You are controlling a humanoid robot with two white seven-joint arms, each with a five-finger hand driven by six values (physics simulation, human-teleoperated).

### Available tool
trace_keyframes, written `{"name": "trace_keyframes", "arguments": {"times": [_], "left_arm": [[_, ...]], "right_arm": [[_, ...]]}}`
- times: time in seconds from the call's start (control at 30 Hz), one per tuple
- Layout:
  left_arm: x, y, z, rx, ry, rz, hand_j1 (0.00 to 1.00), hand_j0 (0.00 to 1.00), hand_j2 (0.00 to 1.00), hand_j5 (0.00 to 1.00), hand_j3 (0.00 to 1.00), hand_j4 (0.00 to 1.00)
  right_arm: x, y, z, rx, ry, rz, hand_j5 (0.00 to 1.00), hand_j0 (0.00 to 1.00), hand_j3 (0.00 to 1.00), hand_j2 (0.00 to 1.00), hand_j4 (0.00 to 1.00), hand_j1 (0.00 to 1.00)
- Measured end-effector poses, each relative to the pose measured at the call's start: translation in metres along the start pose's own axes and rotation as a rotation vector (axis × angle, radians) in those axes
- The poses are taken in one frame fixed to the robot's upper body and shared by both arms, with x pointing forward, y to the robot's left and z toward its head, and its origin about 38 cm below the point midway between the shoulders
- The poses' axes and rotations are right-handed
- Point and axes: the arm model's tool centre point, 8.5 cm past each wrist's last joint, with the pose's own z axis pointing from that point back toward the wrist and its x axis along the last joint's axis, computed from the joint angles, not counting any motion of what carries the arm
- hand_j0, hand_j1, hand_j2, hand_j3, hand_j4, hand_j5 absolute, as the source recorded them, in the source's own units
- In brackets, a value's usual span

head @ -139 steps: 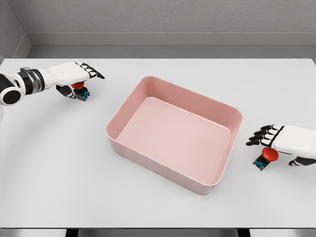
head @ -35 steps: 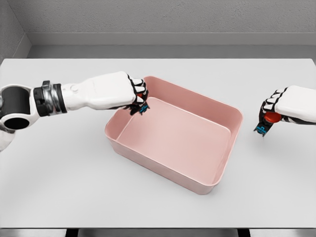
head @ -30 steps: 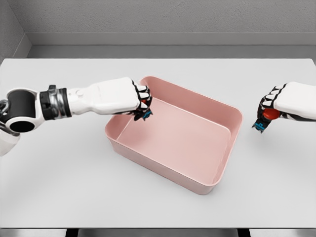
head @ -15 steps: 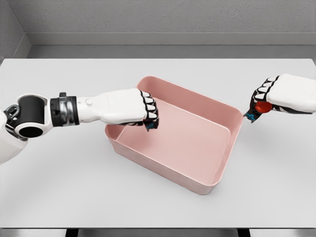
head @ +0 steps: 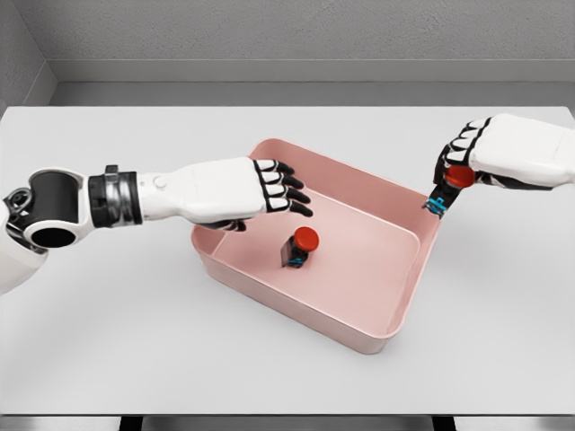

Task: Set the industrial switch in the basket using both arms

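White table w/ pink basket at centre. Left hand over basket's left side, fingers spread, holding nothing. One red-button switch sits inside basket below it. Right hand clamped on 2nd switch above basket's right rim.

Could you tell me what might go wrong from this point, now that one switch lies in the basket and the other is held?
1. The right hand holds the second switch right at the basket's far right rim; released here, it might hit the rim and fall onto the table.
2. The open left hand hangs over the basket, near the dropped switch; withdrawing low could knock it or the wall.
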Motion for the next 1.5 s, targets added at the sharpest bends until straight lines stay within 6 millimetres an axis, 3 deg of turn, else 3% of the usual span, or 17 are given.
{"name": "trace_keyframes", "arguments": {"times": [0.07, 0.17, 0.37, 0.43, 0.5, 0.53, 0.93, 1.1, 1.3, 1.4, 1.5], "left_arm": [[-0.003, 0.001, 0.006, -0.005, 0.014, -0.002, 1.00, 1.00, 1.00, 1.00, 1.00, 1.00], [-0.012, 0.004, 0.026, -0.013, 0.056, -0.002, 1.00, 1.00, 1.00, 1.00, 1.00, 1.00], [-0.030, 0.006, 0.058, -0.017, 0.138, 0.019, 1.00, 1.00, 1.00, 1.00, 1.00, 1.00], [-0.037, 0.007, 0.066, -0.017, 0.164, 0.025, 1.00, 1.00, 1.00, 1.00, 1.00, 1.00], [-0.041, 0.007, 0.073, -0.018, 0.184, 0.033, 1.00, 1.00, 1.00, 1.00, 1.00, 1.00], [-0.044, 0.006, 0.076, -0.020, 0.195, 0.037, 1.00, 1.00, 1.00, 1.00, 1.00, 1.00], [-0.060, -0.014, 0.126, -0.072, 0.302, 0.127, 1.00, 1.00, 1.00, 1.00, 1.00, 1.00], [-0.067, -0.022, 0.140, -0.080, 0.343, 0.166, 1.00, 1.00, 1.00, 1.00, 1.00, 1.00], [-0.068, -0.024, 0.145, -0.084, 0.353, 0.174, 1.00, 1.00, 1.00, 1.00, 1.00, 1.00], [-0.068, -0.025, 0.145, -0.084, 0.355, 0.176, 1.00, 1.00, 1.00, 1.00, 1.00, 1.00], [-0.067, -0.025, 0.146, -0.084, 0.356, 0.179, 1.00, 1.00, 1.00, 1.00, 1.00, 1.00]], "right_arm": [[0.003, 0.003, -0.005, -0.002, -0.015, -0.009, 0.52, 0.52, 0.52, 0.52, 0.52, 0.52], [0.006, -0.010, -0.019, -0.029, -0.049, 0.013, 0.52, 0.52, 0.52, 0.52, 0.52, 0.52], [0.022, -0.003, -0.049, -0.023, -0.137, -0.004, 0.56, 0.56, 0.56, 0.56, 0.56, 0.56], [0.028, 0.002, -0.058, -0.017, -0.164, -0.017, 0.72, 0.72, 0.72, 0.72, 0.72, 0.72], [0.032, 0.007, -0.064, -0.011, -0.181, -0.027, 0.95, 0.95, 0.95, 0.95, 0.95, 0.95], [0.034, 0.008, -0.065, -0.009, -0.187, -0.030, 0.99, 0.99, 0.99, 0.99, 0.99, 0.99], [0.037, 0.012, -0.069, -0.003, -0.198, -0.037, 1.00, 1.00, 1.00, 1.00, 1.00, 1.00], [0.031, -0.003, -0.063, -0.031, -0.185, -0.018, 1.00, 1.00, 1.00, 1.00, 1.00, 1.00], [0.015, -0.019, -0.034, -0.076, -0.125, -0.030, 1.00, 1.00, 1.00, 1.00, 1.00, 1.00], [0.012, 0.005, -0.016, -0.062, -0.089, -0.102, 1.00, 1.00, 1.00, 1.00, 1.00, 1.00], [0.004, 0.004, 0.004, -0.083, -0.034, -0.109, 1.00, 1.00, 1.00, 1.00, 1.00, 1.00]]}}
